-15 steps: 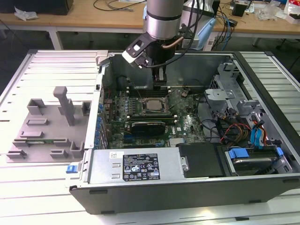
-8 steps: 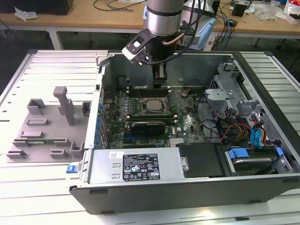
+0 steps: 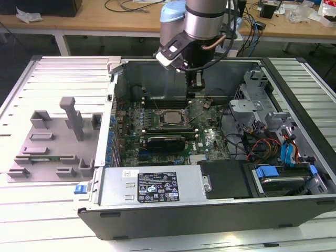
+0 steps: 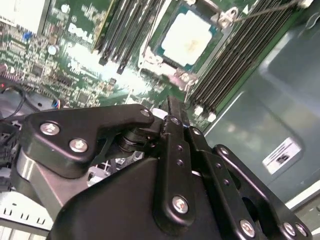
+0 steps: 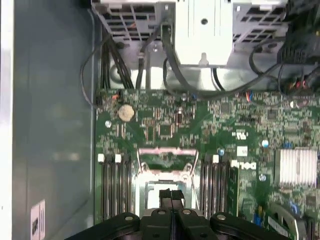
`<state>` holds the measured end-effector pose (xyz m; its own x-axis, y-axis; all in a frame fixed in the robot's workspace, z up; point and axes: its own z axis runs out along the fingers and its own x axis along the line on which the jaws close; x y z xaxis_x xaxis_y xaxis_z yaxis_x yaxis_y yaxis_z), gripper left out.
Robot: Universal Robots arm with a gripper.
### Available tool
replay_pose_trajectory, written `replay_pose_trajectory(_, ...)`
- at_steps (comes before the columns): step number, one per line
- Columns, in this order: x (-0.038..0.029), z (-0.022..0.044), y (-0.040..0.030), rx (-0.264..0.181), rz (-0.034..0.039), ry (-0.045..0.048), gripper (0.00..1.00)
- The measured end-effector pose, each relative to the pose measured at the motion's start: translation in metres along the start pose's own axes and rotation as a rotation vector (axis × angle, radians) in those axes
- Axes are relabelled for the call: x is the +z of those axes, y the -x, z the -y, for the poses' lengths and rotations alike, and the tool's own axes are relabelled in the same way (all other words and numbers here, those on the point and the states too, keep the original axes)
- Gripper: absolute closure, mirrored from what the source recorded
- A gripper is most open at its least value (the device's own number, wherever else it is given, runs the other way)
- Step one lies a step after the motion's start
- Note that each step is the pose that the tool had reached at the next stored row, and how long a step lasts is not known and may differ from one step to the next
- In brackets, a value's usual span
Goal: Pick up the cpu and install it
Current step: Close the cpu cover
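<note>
Hovering inside the open computer case (image 3: 210, 219), my pincer (image 5: 172, 196) has its fingers pressed together with nothing between them. I see the cpu (image 4: 189, 39) seated in its motherboard (image 5: 165, 125) socket, close below.

Robotics/electronics lab, by the look. Open PC case (image 3: 210, 212) on a slatted metal table (image 3: 58, 79), motherboard (image 3: 210, 139) exposed. Industrial arm (image 3: 202, 18) hanging over it. Grey moulded jig (image 3: 52, 152) on the same table, on the exterior view's left of the case. Wooden benches (image 3: 94, 21) behind, littered with cables (image 3: 128, 6) and small gear.
</note>
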<state>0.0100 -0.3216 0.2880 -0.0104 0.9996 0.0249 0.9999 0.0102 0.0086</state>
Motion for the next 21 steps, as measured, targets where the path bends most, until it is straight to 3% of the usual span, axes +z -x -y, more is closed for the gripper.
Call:
replay_pose_trajectory(3, 0.0001, -0.0176, 0.0004, 0.0, 0.0002, -0.0001, 0.89)
replay_pose_trajectory(5, 0.0001, -0.0242, 0.0005, 0.0, 0.0002, -0.0001, 0.89)
replay_pose_trajectory(8, 0.0004, -0.0413, 0.0007, 0.0, 0.0002, -0.0001, 0.89)
replay_pose_trajectory(14, 0.0015, -0.0441, 0.0009, 0.0, 0.0001, -0.0001, 0.89)
replay_pose_trajectory(21, 0.0132, -0.0526, 0.0014, 0.0, 0.0002, -0.0001, 0.89)
